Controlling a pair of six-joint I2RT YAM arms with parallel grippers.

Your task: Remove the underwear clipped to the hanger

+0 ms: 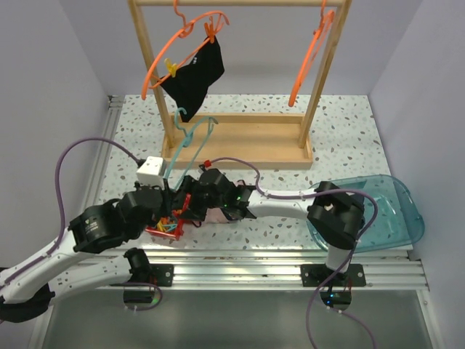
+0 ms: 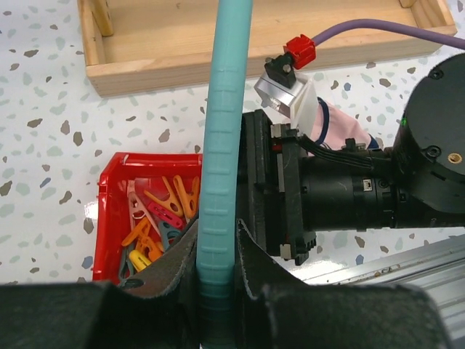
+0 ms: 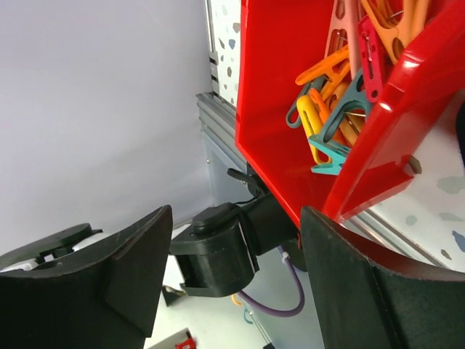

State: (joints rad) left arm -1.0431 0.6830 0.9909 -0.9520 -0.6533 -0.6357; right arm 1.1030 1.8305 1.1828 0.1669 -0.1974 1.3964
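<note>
1. From above: a black fabric brief (image 1: 196, 73) hangs from a curved orange plastic hanger (image 1: 180, 33) on the wooden clothes rack (image 1: 240, 138), pinned by two pegs, so that one has yet to be unclipped. A teal plastic hanger (image 1: 190, 138) stands tilted in front of the rack, and I see no garment on it. Both arms crowd together over a small red plastic bin (image 1: 163, 231), which looks like the drop point for loose pegs. A clear teal tray (image 1: 396, 218) sits well apart at the right. The fingers are too buried here to read.

2. Left wrist: the left gripper (image 2: 218, 254) is pressed together on the ribbed teal bar, with its dark pads (image 2: 167, 269) touching it on both sides. I take it the hanger is being steadied while the other arm works. The red bin, with orange, yellow, pink and teal pegs in it, lies just beside the bar. A dusty pink brief with dark trim (image 2: 338, 127) peeks out on the speckled table behind the right arm's wrist, apparently already off. I cannot find a navy brief in any view.

3. Right wrist: the right gripper (image 3: 232, 276) is spread wide and pinches nothing. One finger (image 3: 363, 291) sits near the bin's red wall, but I cannot tell whether they touch. Being open over the pegs suggests a peg drop, though I see none in the air.
</note>
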